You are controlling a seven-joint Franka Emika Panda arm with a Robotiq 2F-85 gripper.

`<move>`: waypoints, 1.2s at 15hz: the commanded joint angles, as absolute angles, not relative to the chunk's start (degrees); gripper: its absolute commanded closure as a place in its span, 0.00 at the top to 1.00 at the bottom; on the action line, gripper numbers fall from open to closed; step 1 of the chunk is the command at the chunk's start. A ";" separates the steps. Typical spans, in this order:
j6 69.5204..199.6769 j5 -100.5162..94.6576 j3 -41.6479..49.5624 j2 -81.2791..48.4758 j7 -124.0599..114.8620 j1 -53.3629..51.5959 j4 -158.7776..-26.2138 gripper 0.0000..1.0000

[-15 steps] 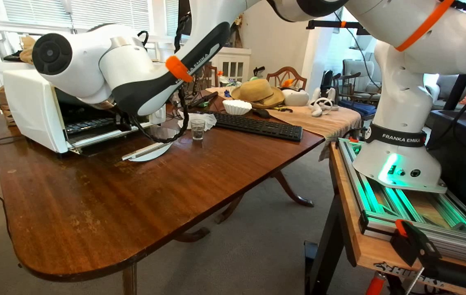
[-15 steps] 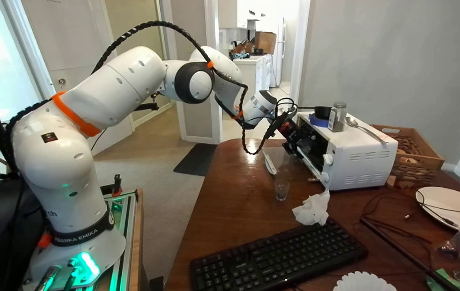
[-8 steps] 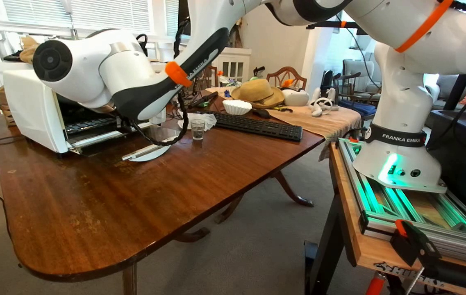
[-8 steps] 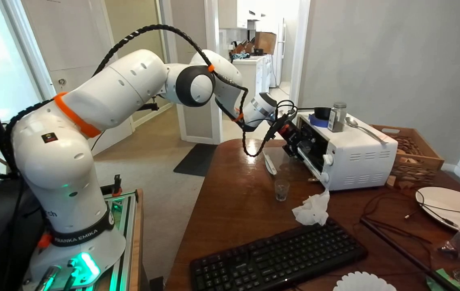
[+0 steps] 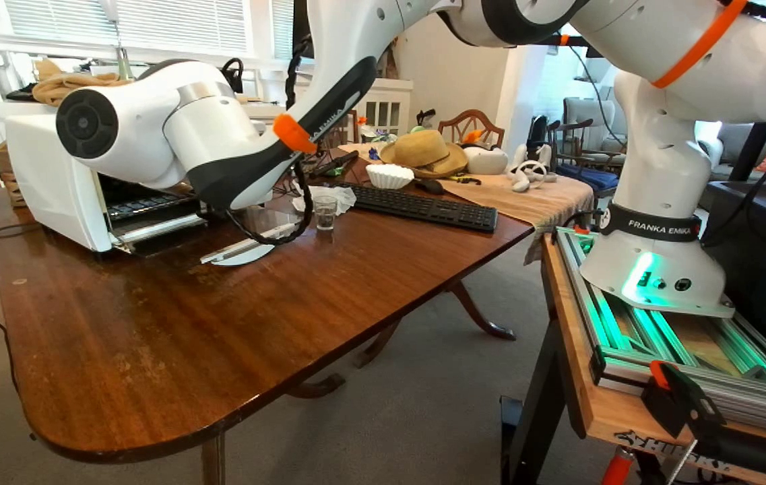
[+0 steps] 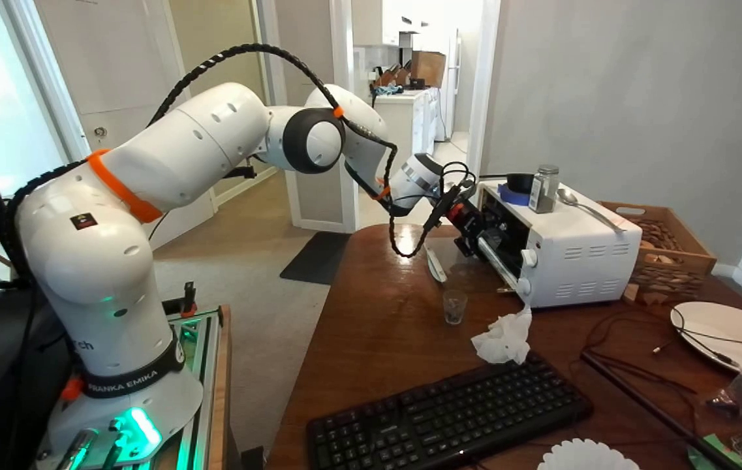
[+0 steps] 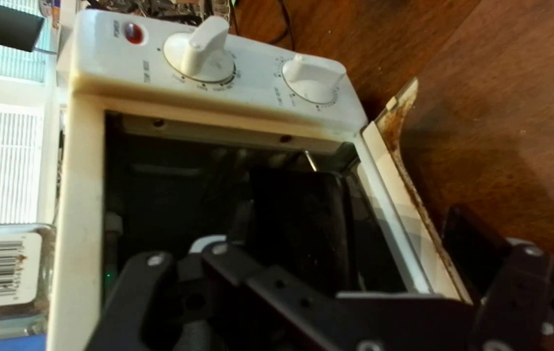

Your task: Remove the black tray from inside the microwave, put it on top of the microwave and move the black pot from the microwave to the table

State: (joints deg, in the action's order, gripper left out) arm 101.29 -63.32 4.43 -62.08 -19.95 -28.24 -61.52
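Polished reddish-brown counter (image 5: 174, 350) in a daylit room; blinds (image 5: 174, 23) across the far windows, carpet (image 5: 423, 377) below. Claw (image 7: 350, 224) at the front of the microwave (image 6: 586, 261), fingers (image 7: 469, 236) spread wide apart. Wrist view sets one finger before the dark cavity, its partner over the wood at right. Black tray (image 7: 301, 214) inside the microwave, showing between the two fingers; contact with it cannot be told. Two white dials (image 7: 203, 56) and a red lamp (image 7: 134, 33) along the microwave's panel.

Up on the microwave, in an exterior view: black pot (image 6: 520, 181) toward the far left end, close to a blue object (image 6: 511, 196); on it or beside it, cannot say. Next along, a glass jar (image 6: 544, 190) standing upright, then a spoon (image 6: 589, 209) lying toward the right.

On the counter near the microwave, in both exterior views: pale flat utensil (image 6: 436, 264), small clear glass (image 6: 454, 308), crumpled white tissue (image 6: 502, 337) just beside a black keyboard (image 6: 442, 421). White fluted bowl (image 5: 389, 177) near the keyboard as well. Woven basket (image 6: 677, 277) behind the microwave at right, white plate (image 6: 729, 320) nearer, a cable across it. Straw hat (image 5: 423, 149) farther off, by beige cloth (image 5: 551, 195). Arm base (image 5: 659, 263), glowing green, at right in an exterior view.
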 commanded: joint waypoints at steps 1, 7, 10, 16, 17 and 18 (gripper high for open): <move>97.52 -64.34 6.13 -63.66 -21.26 -30.16 -59.71 0.97; 95.08 -63.69 7.14 -64.14 -22.22 -30.75 -59.65 0.64; 95.24 -63.62 7.45 -64.67 -22.09 -30.46 -59.33 0.66; 95.70 -64.82 8.46 -66.15 -20.94 -29.94 -56.47 0.58; 95.74 -64.84 8.58 -66.47 -20.87 -29.89 -55.92 0.57; 95.77 -64.78 8.74 -66.74 -20.71 -29.93 -55.43 0.51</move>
